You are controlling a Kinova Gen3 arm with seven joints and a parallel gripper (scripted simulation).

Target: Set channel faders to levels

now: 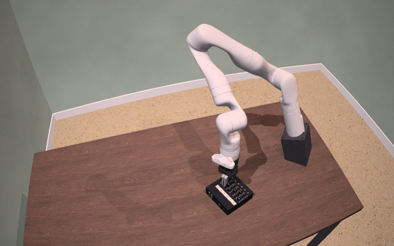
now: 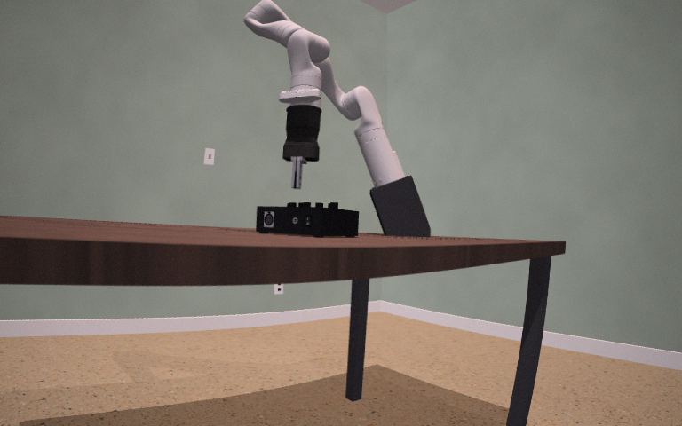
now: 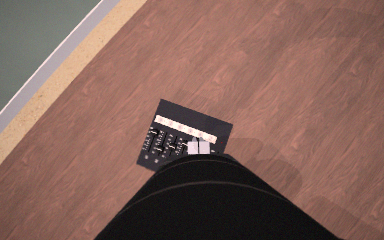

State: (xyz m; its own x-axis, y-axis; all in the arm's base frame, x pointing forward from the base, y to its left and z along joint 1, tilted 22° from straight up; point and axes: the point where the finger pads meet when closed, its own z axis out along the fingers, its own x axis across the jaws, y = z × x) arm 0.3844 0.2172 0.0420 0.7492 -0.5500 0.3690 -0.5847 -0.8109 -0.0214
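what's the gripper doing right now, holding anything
Gripper: closed, holding nothing, hovering above the lighting desk.

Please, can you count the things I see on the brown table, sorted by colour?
Black: 2, the flat black lighting desk and the black block pedestal under the arm.
White: 1, the white jointed robot arm, its closed gripper hanging above the desk, holding nothing.
Total: 3.
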